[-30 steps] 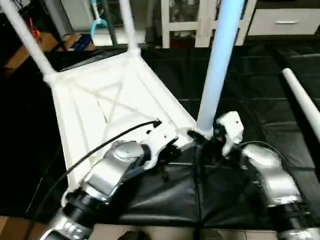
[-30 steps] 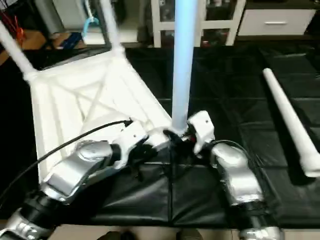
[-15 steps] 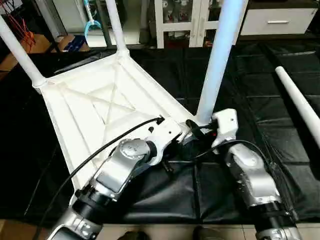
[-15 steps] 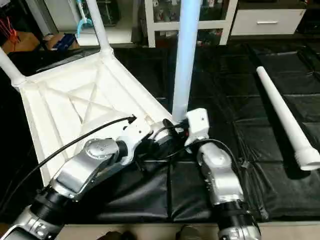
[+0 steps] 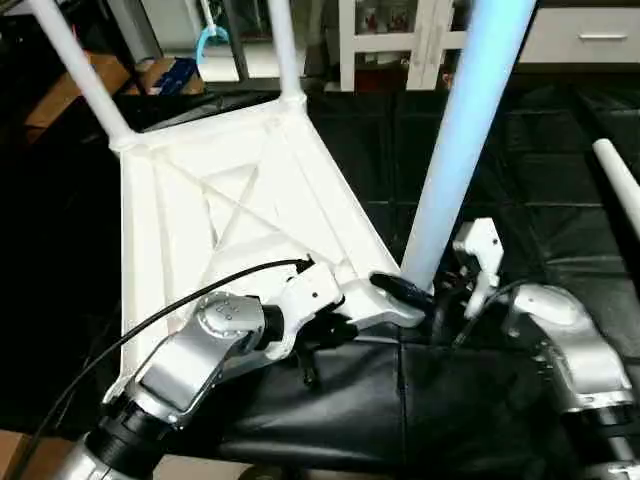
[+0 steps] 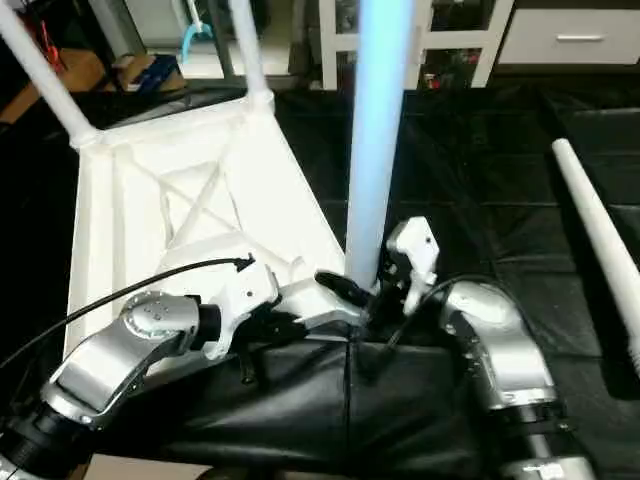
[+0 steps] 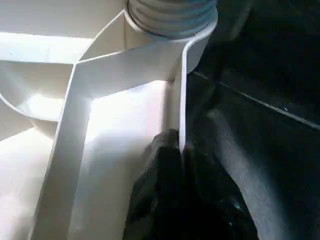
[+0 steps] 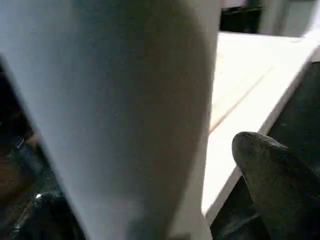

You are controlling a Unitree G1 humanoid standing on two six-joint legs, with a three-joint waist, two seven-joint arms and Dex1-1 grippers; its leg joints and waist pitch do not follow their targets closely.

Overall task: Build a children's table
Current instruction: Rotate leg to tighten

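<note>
While the left pincer [image 7: 180, 165] keeps pinching the tabletop [image 5: 240, 210] rim, the right pincer's [image 6: 375, 290] state is unclear beside the third leg [image 6: 375, 150].

The white plastic ribbed tabletop [image 5: 230, 215] is lying underside-up on the black mat [image 5: 520, 150], three white tube legs [image 5: 462, 130] standing in its corners; a fourth tapered white tube leg [image 6: 600, 240] is lying to the right.

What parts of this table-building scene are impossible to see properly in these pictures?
- Fourth corner of the white plastic ribbed tabletop: head views, covered by the silver left forearm.
- Tops of the three standing white tube legs: cut off by the upper edge.
- Loose white tube leg lying on the black mat: cut off by the right edge.
- Right pincer's grip: blocked by the close leg in its wrist view.
</note>
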